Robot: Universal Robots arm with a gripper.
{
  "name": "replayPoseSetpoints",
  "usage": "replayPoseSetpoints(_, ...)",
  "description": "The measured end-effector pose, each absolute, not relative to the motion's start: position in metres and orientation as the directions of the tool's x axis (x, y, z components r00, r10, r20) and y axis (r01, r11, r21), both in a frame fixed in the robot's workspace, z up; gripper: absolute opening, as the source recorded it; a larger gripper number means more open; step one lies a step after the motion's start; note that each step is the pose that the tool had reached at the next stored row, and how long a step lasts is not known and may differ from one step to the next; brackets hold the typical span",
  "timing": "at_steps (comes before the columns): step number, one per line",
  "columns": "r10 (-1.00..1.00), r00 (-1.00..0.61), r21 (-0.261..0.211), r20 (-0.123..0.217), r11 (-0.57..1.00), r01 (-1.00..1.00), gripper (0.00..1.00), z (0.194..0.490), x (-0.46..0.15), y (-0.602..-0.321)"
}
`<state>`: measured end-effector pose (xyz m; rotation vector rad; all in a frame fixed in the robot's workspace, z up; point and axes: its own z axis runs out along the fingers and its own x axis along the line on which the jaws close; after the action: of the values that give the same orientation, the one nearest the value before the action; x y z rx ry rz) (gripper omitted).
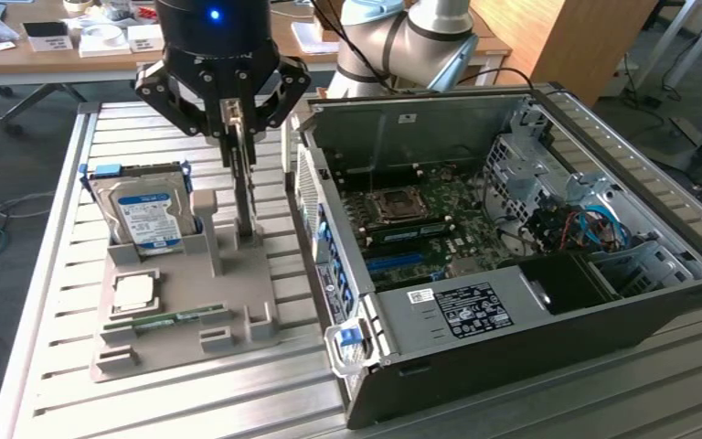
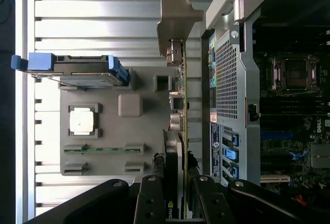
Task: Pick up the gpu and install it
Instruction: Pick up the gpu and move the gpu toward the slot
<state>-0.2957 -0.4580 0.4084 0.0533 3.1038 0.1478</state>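
We are at the pick-up step. The gripper (image 1: 238, 137) stands over the grey holder tray (image 1: 168, 352) with its fingers drawn in narrow on the graphics card (image 1: 249, 192). The card hangs on edge straight below the gripper, and its lower end is down at the tray's slot. We cannot tell whether it has come free of the slot. In the wrist view the fingers sit on both faces of the card, with the card's metal bracket (image 2: 178, 18) at the far end. In our judgement nothing of the install is done yet, since the card is outside the open computer case (image 1: 473, 352). Getting the card in calls for lifting it straight so it does not bind in the tray. It must then be kept upright, carried over the case's near wall (image 2: 227, 80) and lined up with a slot on the motherboard (image 1: 430, 229). That wall stands just beside the gripper and is the main obstacle. A raised post (image 1: 208, 229) of the tray also stands close by the card. On the gripper's other side, away from the case, a hard drive (image 1: 150, 215) stands upright in the tray. A processor chip (image 1: 134, 293) and a memory stick (image 1: 162, 322) lie further along the tray, well clear of the card. Everything rests on a ribbed metal table (image 1: 205, 412).
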Motion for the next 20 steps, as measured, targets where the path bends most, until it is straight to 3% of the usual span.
replayPoseSetpoints(7, 0.036, -0.999, 0.094, 0.015, 0.995, 0.037, 0.27, 0.4083, -0.2896, -0.458)
replayPoseSetpoints(20, 0.036, -0.999, 0.094, 0.016, 0.995, 0.037, 0.27, 0.4158, -0.2894, -0.458)
